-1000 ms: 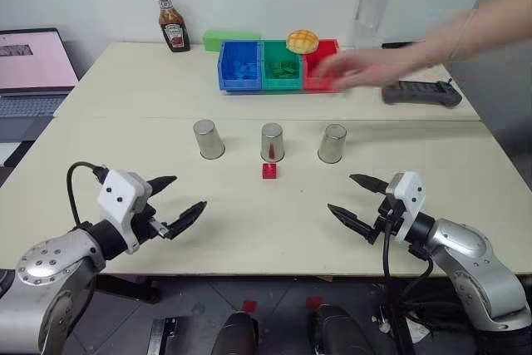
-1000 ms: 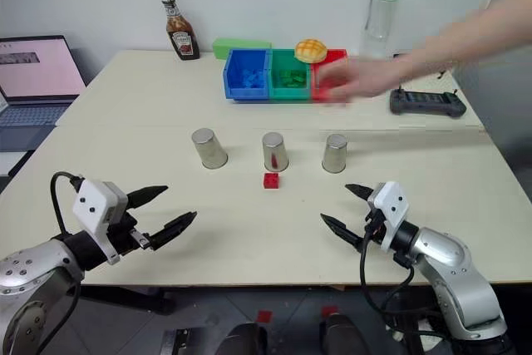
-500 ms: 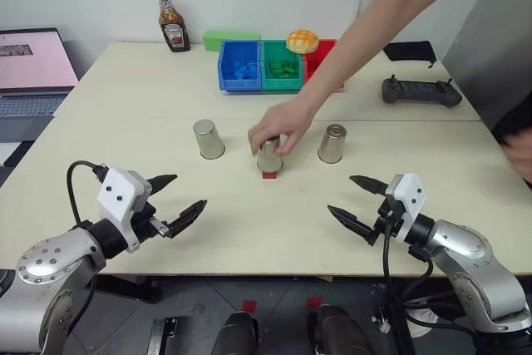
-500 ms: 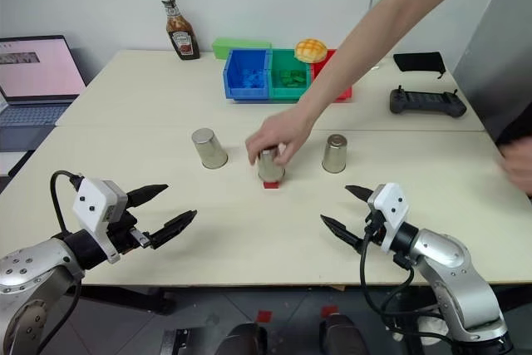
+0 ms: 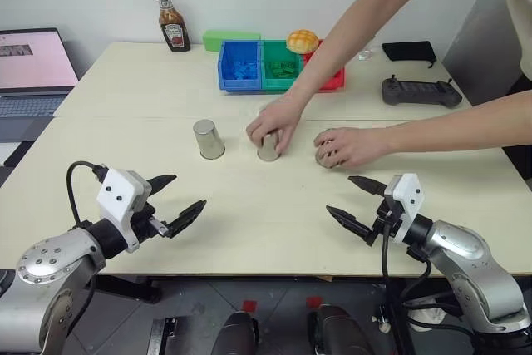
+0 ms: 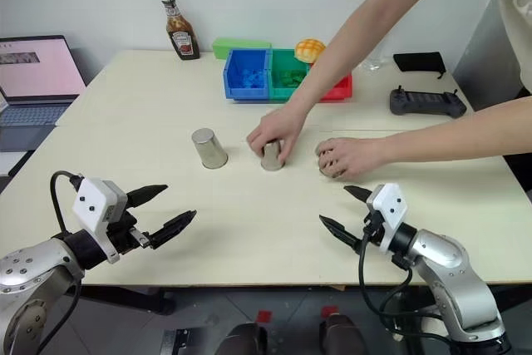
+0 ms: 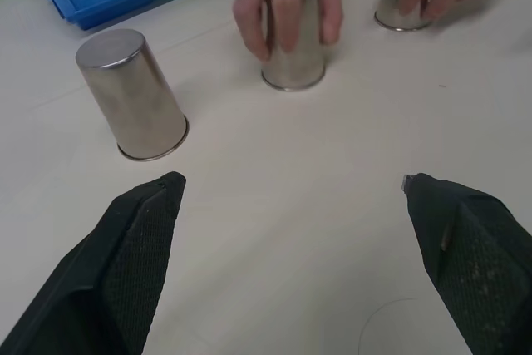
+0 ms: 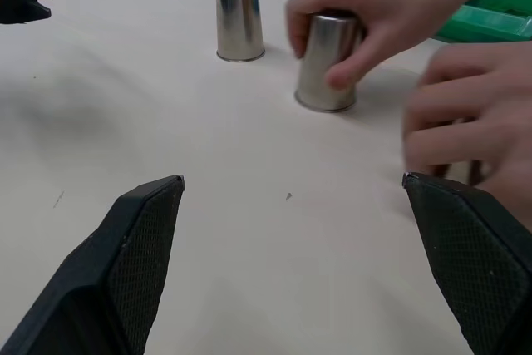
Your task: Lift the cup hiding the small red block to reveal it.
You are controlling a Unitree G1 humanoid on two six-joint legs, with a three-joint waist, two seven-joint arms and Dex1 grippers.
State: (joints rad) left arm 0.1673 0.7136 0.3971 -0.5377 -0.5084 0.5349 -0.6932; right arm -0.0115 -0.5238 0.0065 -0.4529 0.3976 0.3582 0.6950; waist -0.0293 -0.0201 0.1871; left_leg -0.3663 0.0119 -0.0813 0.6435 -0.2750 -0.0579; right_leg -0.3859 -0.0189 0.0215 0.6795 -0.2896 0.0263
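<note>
Three shiny silver cups stand upside down in a row on the cream table (image 5: 249, 222). The left cup (image 5: 208, 139) stands free. A person's hand (image 5: 278, 120) grips the middle cup (image 7: 291, 72), and the person's other hand (image 5: 351, 145) covers the right cup (image 7: 396, 12). The small red block is hidden. My left gripper (image 5: 189, 191) hovers open near the front edge, well short of the left cup. My right gripper (image 5: 339, 194) is open too, just in front of the hand on the right cup. Neither holds anything.
Blue (image 5: 239, 64), green (image 5: 281, 66) and red (image 5: 332, 81) bins line the far side, with a bun (image 5: 302, 40) on top. A ketchup bottle (image 5: 171, 29) and a laptop (image 5: 32, 68) are at the left. A black controller (image 5: 420, 91) lies at the right.
The person's hand came down on the middle cup, put it over the red block and slid it back into the row. A second hand reached onto the right cup. My grippers stayed still.
</note>
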